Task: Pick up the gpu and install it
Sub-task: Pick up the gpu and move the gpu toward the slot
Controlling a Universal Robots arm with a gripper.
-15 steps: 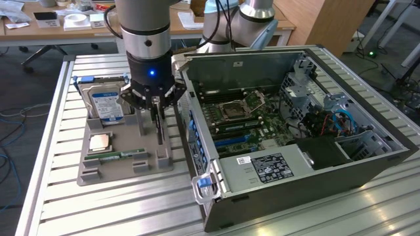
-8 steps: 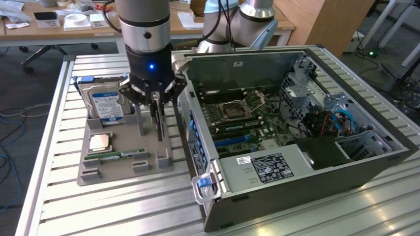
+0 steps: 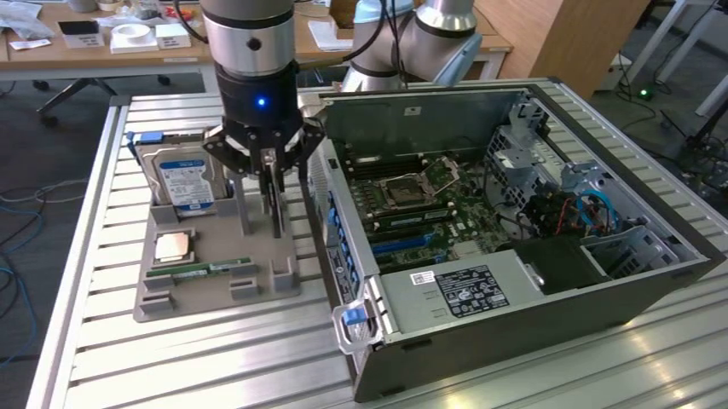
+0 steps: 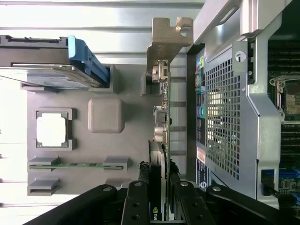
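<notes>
The claw is closed narrowly on the upright gpu, gripping its edge at the grey holder.

A slatted aluminium table stood on a dark grey floor, with loose cables trailing at the exterior view's left. Behind it ran a wooden desk strewn with papers and white boxes, a chair base beneath it. A tall wooden panel rose at the right.

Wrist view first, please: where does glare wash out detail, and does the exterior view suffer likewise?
Wrist view: the processor in the grey tray is blown out white. Exterior view: light glares off the table slats beside the computer case.
</notes>
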